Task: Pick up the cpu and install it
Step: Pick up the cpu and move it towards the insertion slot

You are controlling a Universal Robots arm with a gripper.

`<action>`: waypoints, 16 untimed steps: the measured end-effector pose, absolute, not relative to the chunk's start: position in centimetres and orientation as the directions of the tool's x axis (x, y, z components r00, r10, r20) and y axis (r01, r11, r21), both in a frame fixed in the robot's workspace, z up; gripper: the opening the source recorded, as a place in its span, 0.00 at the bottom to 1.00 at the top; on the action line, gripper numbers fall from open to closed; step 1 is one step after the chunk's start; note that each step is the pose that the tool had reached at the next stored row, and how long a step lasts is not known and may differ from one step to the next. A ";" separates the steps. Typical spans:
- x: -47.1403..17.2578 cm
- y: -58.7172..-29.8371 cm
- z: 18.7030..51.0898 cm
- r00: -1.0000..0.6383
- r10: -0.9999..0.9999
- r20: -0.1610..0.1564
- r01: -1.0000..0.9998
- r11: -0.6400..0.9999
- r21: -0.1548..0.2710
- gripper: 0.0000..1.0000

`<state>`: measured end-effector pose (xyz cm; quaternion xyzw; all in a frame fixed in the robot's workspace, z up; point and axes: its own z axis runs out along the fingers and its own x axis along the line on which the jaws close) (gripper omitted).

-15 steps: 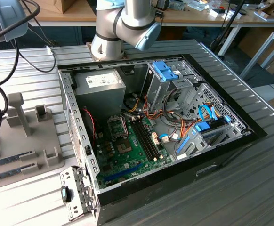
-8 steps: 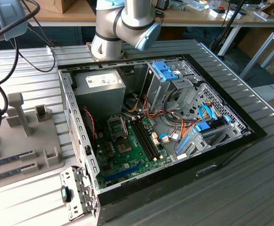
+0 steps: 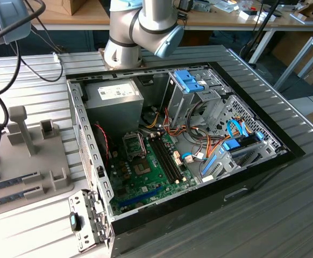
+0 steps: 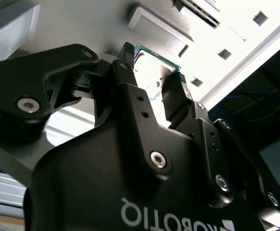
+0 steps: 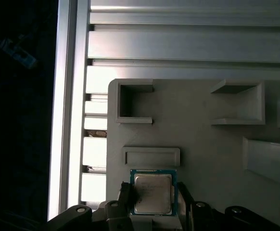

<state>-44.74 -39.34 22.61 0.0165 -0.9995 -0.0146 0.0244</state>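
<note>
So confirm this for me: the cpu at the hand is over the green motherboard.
Not right. The cpu at the hand is over the grey holder tray, not the green motherboard; the first wrist view shows it.

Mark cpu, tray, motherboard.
cpu (image 5: 152, 193): first wrist view, centre of its metal top.
tray (image 5: 202, 159): first wrist view, bare flat surface.
motherboard (image 3: 146, 180): exterior view, green board surface.
</note>
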 end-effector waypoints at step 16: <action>-44.7 -39.3 23.4 -0.998 -0.034 0.048 -0.032 0.999 0.030 0.47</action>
